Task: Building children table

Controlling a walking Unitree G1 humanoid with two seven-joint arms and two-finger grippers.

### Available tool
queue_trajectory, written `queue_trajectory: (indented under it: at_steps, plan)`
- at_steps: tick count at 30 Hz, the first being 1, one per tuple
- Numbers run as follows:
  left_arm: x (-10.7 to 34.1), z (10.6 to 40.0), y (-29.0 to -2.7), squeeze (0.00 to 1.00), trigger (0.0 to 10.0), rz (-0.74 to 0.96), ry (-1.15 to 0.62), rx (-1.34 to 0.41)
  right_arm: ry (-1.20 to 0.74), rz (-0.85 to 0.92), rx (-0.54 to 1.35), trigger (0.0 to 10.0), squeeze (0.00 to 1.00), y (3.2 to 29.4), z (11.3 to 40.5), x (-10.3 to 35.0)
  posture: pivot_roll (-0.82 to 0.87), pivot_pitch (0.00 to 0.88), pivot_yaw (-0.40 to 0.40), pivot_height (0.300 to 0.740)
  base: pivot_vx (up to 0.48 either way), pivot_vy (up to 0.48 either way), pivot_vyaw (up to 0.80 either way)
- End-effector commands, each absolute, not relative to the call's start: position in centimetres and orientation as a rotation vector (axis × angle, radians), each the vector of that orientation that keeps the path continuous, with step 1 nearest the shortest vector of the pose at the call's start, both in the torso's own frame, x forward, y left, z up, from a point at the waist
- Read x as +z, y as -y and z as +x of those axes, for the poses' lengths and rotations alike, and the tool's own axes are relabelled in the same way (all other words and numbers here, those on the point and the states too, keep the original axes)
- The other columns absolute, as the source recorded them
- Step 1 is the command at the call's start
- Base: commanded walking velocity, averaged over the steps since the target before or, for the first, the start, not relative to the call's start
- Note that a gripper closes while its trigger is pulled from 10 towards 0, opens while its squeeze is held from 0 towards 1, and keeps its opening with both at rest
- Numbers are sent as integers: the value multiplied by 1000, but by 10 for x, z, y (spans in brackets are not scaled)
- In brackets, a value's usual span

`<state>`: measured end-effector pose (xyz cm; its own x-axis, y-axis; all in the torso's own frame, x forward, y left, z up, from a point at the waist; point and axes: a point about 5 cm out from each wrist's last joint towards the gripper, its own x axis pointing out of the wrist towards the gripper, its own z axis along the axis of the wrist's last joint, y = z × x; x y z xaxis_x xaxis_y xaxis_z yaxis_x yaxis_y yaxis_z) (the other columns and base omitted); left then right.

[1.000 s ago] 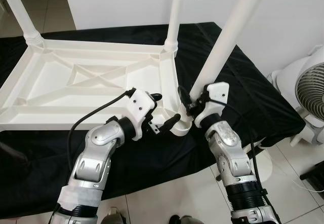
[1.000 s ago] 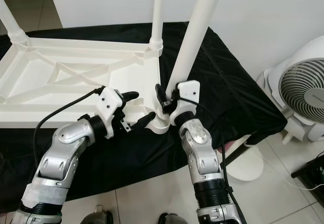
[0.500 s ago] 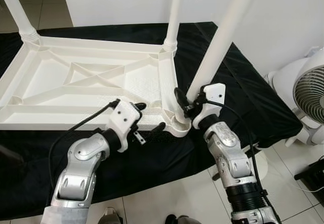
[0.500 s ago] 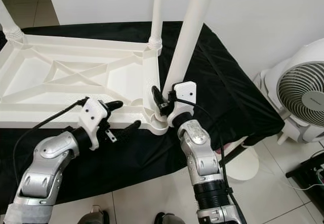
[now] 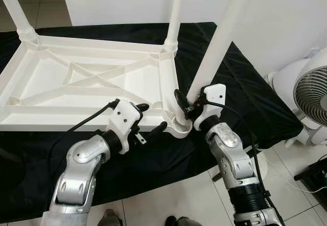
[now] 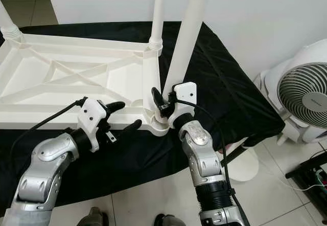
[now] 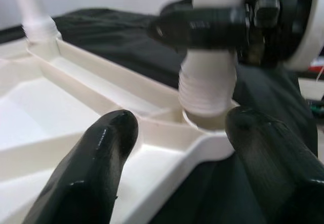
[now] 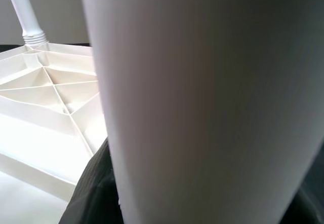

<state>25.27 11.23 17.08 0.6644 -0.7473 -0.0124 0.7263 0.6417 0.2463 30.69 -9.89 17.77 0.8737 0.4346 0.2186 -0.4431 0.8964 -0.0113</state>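
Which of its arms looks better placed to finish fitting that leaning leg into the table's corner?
Right, probably. The right gripper is shut on the leaning leg just above the corner socket. The left gripper is open beside the tabletop, holding nothing.

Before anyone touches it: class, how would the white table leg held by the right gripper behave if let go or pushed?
The table leg looks rigid, hollow plastic, so probably light. It leans in its corner socket, threads still showing, so it would likely tip if the right gripper released. Its round, smooth surface may slip.
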Motion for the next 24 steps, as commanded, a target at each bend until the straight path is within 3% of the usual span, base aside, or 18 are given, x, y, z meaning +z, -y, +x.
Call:
queue_trajectory:
  at_steps: [1,24]
  plan:
    - [172,252,-110,0,10000,255,101,-796,212,29,469,10000,0,99,305,176,115,86,-95,740,0,0,0]
    - [173,243,-114,0,10000,252,96,-803,163,-84,583,10000,0,100,296,161,124,64,-123,740,0,0,0]
